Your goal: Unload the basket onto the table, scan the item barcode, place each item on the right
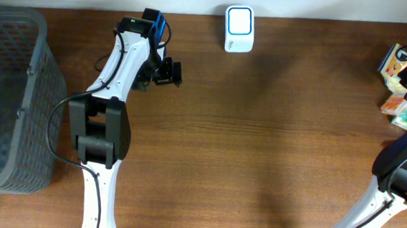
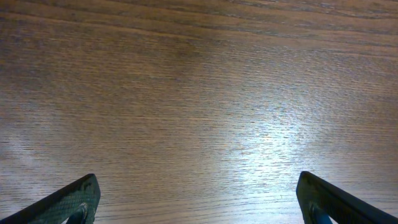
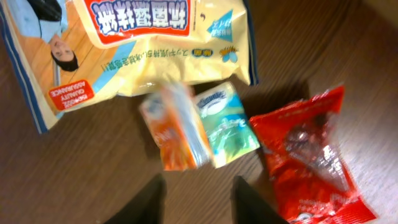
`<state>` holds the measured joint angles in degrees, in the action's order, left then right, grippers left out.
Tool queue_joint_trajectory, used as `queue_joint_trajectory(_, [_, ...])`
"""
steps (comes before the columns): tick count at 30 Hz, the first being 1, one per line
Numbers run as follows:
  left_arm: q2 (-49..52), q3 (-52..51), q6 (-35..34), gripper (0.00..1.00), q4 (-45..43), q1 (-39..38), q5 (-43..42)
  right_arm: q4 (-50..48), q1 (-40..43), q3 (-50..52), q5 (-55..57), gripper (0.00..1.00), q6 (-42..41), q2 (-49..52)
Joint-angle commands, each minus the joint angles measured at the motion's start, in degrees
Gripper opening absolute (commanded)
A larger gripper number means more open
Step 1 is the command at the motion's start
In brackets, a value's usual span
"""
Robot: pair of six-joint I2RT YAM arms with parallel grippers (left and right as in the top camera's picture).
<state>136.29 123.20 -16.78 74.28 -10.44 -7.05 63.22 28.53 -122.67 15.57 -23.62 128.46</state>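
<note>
We see the right gripper point(image 3: 198, 183), fingers apart and empty. The small orange pack point(image 3: 193, 127), just let go, is falling ahead of them, over a green one, near the desk's right edge, its long axis blurred. The left gripper point(image 1: 169, 73), fingers wide apart, hangs well away, so the right arm is nearer.

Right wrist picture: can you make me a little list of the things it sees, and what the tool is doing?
top: yellow packet with printed writing
middle: orange pack, blurry, falling, and a green pack, both just below the yellow packet
right: red packet, shiny
tool: right tool, fingers apart, holding nothing, just below the orange and green packs
underneath: wooden table
</note>
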Motion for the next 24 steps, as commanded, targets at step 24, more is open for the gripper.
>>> queue_joint_trajectory(24, [-0.98, -0.17, -0.55, 0.99, 1.33, -0.04, -0.15, 34.07, -11.8, 18.25, -15.15, 0.98, 5.16, -83.52])
